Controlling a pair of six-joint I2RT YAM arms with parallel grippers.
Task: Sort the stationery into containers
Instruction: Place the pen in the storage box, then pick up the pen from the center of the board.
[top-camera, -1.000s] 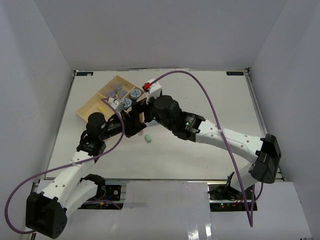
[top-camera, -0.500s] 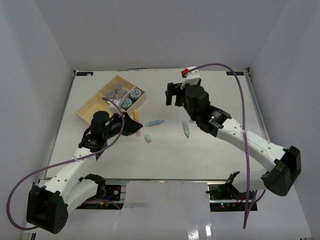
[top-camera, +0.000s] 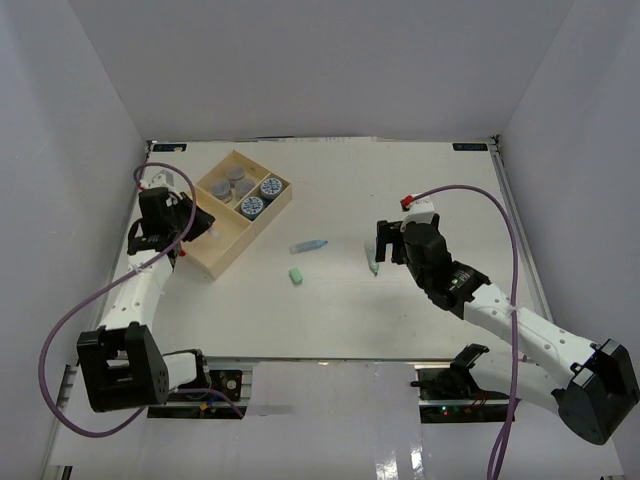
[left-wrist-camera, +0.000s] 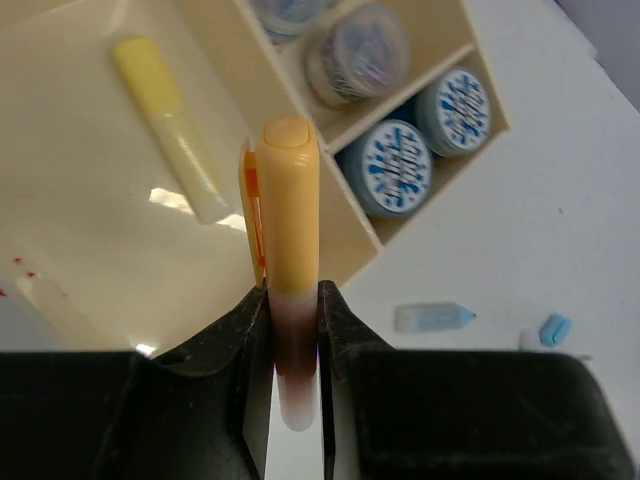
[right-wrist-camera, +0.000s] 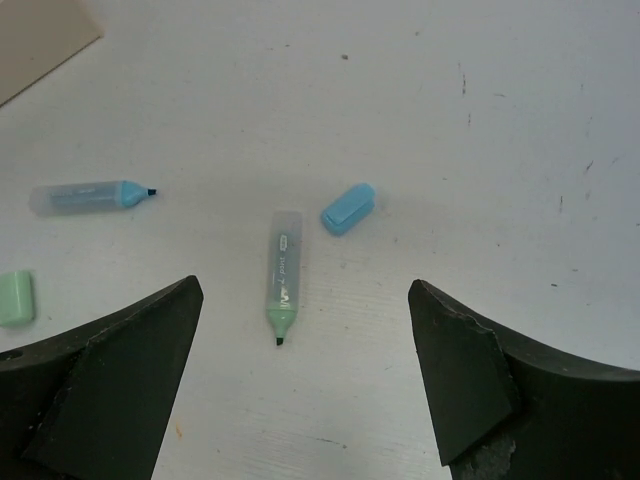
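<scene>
- Your left gripper (left-wrist-camera: 292, 300) is shut tight on the orange pen (left-wrist-camera: 289, 200).
- A moment ago it was near the middle of the table (top-camera: 420, 190). Now it has swung out to 9 o'clock and hangs over the long part of the tray (top-camera: 228, 243).
- The yellow pen (left-wrist-camera: 170, 125) already lies in that long part, at 10 o'clock from the orange pen. I think the orange pen is about ready to be let go beside it.
- The 2 small parts hold the tubs: 2 with blue-and-white lids (left-wrist-camera: 400, 165) in one, clear greyish tubs in the other.
- Your right gripper (right-wrist-camera: 302, 295) was up near 12 o'clock half a second back. Now it has come down to 3 o'clock from the table's middle. Its jaws are wide and nothing is in them.
- The green pen (right-wrist-camera: 283, 275) lies flat on the table right below that gripper, between the jaws and not touched yet. The blue cap (right-wrist-camera: 348, 208) is just beside it at 1 o'clock.
- The blue pen (top-camera: 308, 245) and the green cap (top-camera: 296, 276) have not moved. They lie near the table's middle, the cap at 7 o'clock from the pen.
- So 2 pens and 2 caps are left on the table for you to sort. The green pen looks like your next pick.
</scene>
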